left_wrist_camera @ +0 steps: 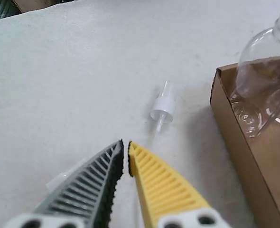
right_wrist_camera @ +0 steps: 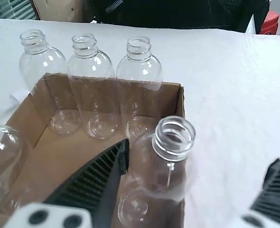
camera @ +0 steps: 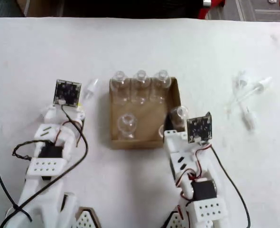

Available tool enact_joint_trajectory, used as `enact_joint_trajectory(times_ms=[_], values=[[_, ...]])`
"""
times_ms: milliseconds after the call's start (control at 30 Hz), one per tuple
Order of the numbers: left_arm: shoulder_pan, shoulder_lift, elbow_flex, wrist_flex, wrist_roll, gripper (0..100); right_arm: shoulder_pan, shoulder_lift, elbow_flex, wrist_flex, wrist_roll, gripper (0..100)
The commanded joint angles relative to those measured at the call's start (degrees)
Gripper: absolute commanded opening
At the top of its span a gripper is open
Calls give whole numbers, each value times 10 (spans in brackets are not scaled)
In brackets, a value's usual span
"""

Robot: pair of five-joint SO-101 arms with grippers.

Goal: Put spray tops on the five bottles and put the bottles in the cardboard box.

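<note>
A cardboard box (camera: 112, 142) in mid-table holds clear bottles, all without tops. Three bottles (right_wrist_camera: 86, 71) stand in a row along its far wall, and one more bottle (camera: 127, 124) is at the near left. At the box's near right corner stands a fifth bottle (right_wrist_camera: 171, 156), between the spread fingers of my open right gripper (right_wrist_camera: 192, 180), which do not press it. My left gripper (left_wrist_camera: 126, 156) is shut to the left of the box, and a white spray top (left_wrist_camera: 162, 107) lies on the table just ahead of its tips.
Several more spray tops (camera: 247, 92) lie in a loose pile at the far right of the white table. The box's brown side wall (left_wrist_camera: 239, 142) stands close beside the left gripper. Open table lies in front of the box, between the two arms.
</note>
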Motion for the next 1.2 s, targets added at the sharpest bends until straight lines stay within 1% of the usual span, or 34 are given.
enact_joint_trajectory(times_ms=[0,67,200,400,567,633,1067,1100,1167], values=[[0,4,-5,-18,-8,24,-1,-98,8,99,4,398],[0,4,-5,-18,-8,24,-2,-131,6,139,3,399],[0,4,-5,-18,-8,24,-8,-108,7,121,6,399],[0,4,-5,-18,-8,24,-12,-106,7,123,7,400],[0,4,-5,-18,-8,24,-66,-105,7,139,7,401],[0,4,-5,-18,-8,24,-78,-105,7,142,7,401],[0,4,-5,-18,-8,24,-74,-106,7,139,7,402],[0,4,-5,-18,-8,24,-74,-106,7,139,6,411],[0,4,-5,-18,-8,24,-74,-106,7,144,4,464]])
